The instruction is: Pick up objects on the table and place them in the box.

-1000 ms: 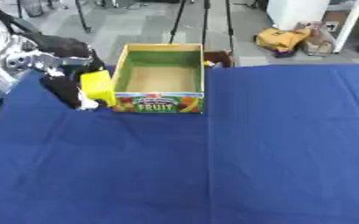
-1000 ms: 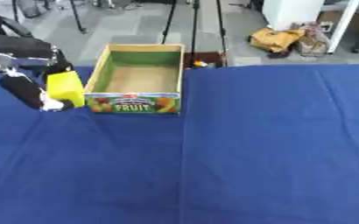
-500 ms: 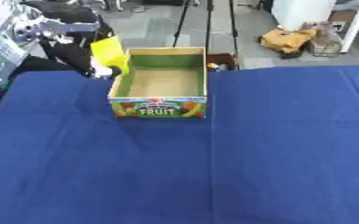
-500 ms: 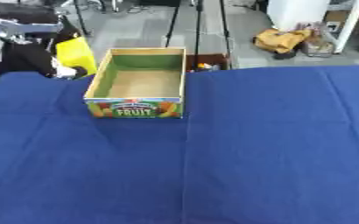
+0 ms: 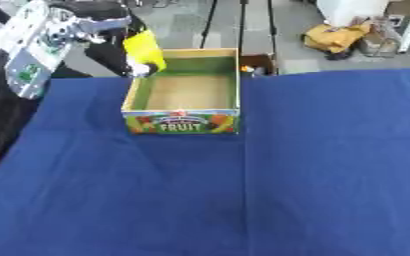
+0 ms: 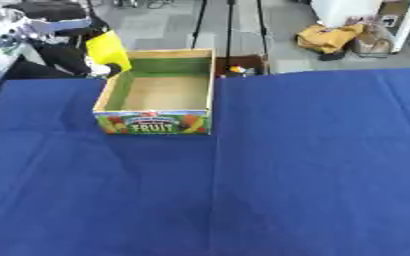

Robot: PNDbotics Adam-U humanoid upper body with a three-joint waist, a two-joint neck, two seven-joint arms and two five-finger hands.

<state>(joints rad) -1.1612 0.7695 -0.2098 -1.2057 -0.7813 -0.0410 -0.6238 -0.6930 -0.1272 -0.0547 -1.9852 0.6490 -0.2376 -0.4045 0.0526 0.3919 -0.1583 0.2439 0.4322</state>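
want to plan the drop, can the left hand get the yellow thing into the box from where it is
Probably yes: the left hand holds the yellow object over the box far left rim, and the open top has nothing across it.

yellow object: tilted, at box's far-left corner | box: open, upright, "FRUIT" front

desk cloth: blue fabric, matt, faintly creased
fruit box: cardboard, green matt inside with brown floor, printed outer wall
yellow object: smooth, plastic-looking, slight sheen
left hand: black, matt; silver metal arm plates behind it
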